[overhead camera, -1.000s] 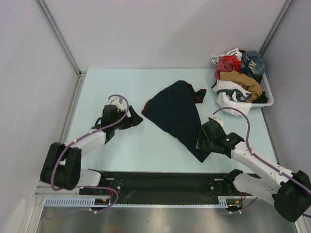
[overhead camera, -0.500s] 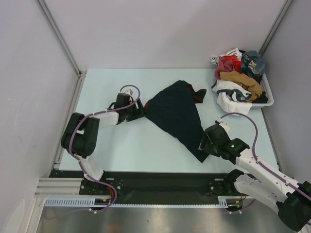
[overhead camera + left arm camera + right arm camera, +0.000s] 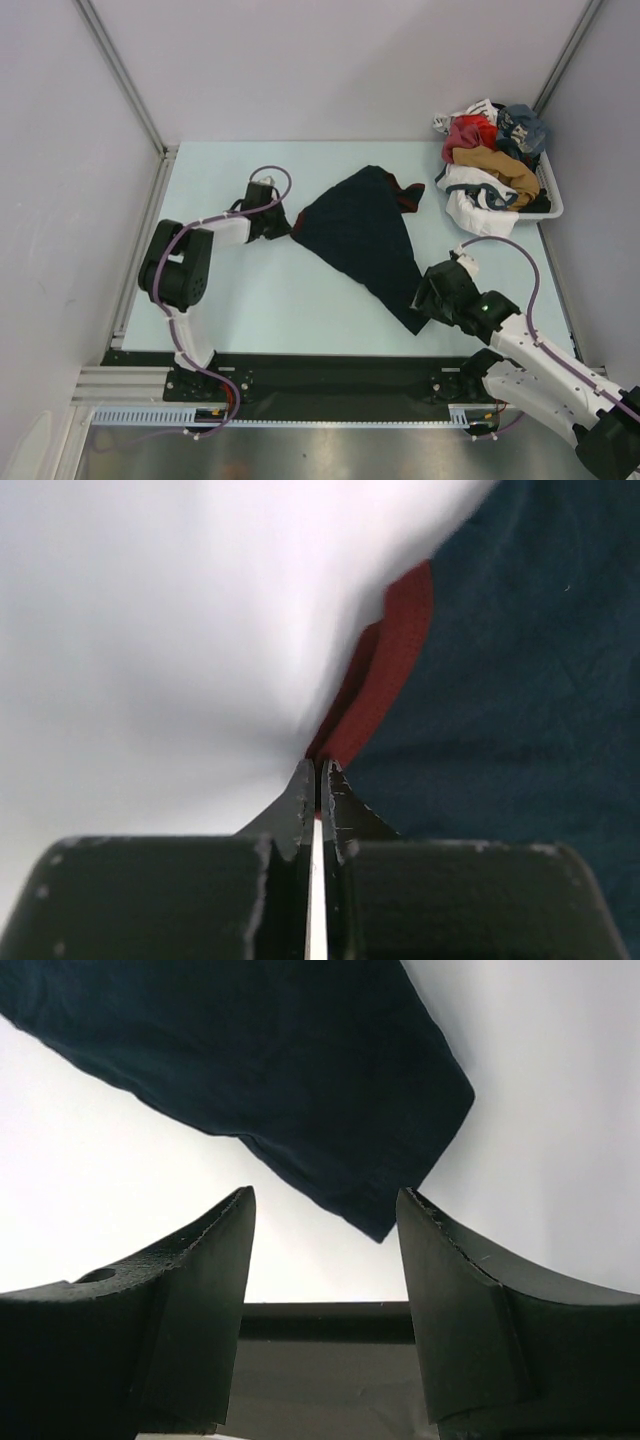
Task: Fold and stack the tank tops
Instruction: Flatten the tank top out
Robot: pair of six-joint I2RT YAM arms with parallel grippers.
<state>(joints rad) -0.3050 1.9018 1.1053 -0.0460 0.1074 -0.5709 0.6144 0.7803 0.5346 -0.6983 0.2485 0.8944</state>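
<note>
Left arm stretched low, left gripper [image 3: 318,772] jaws closed, apparently pinching navy tank top [image 3: 360,235] maroon trim. At its near corner, right gripper [image 3: 322,1222] jaws apart; basket [image 3: 555,203] well apart.

tank top [image 3: 358,232]: soft matt cloth, bit wrinkly
table [image 3: 255,300]: smooth, matt
right gripper [image 3: 325,1200]: black plastic, matt, slightly scuffed

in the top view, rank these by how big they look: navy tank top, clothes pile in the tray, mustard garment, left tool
1. navy tank top and clothes pile: about alike, too close to rank
2. mustard garment
3. left tool, smallest
</note>
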